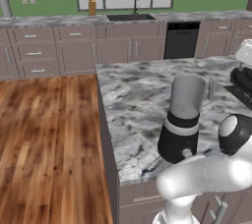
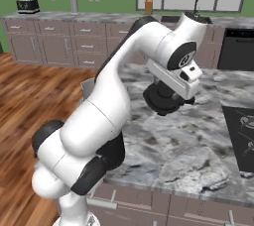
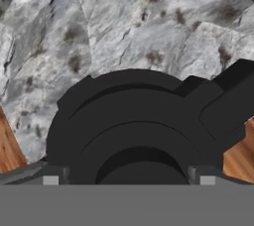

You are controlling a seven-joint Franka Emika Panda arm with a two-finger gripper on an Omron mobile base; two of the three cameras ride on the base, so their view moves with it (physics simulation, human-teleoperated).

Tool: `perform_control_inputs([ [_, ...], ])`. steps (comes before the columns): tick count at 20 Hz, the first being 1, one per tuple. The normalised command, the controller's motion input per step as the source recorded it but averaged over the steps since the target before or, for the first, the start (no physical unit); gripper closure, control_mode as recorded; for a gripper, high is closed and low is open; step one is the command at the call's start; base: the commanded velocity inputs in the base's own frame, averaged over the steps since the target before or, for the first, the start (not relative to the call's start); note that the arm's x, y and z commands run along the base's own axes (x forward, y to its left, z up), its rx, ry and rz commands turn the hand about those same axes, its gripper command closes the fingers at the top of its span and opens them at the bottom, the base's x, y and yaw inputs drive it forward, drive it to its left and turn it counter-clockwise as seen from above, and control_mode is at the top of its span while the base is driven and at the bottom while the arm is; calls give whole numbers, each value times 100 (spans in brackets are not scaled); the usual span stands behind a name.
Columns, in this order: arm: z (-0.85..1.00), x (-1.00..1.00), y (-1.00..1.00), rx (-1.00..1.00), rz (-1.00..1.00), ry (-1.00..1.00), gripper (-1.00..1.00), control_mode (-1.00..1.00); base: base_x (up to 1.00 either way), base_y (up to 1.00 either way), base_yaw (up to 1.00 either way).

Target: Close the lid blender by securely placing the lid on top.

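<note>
Hand view: jaws are seen clamped on the lid (image 3: 139,136) above the table (image 3: 124,27); misalignment over the blender (image 1: 181,117) could leave it unseated

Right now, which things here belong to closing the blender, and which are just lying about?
Job: blender, lid, gripper.
Lying about: steel canister, knife block, toaster.

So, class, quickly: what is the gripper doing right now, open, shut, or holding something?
Gripper: fingers straddle the lid above the counter; it is gripping the lid.
</note>
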Motion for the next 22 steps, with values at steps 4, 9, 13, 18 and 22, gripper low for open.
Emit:
perform_control_inputs([
  [4,57,-23,50,0,0,-1,100,-100,0,0,0],
  [9,24,-20,66,0,0,0,100,-100,0,0,0],
  [13,35,-25,64,0,1,0,100,-100,0,0,0],
  [18,33,-19,65,0,0,1,100,-100,0,0,0],
  [22,25,-1,69,0,0,6,100,-100,0,0,0],
])
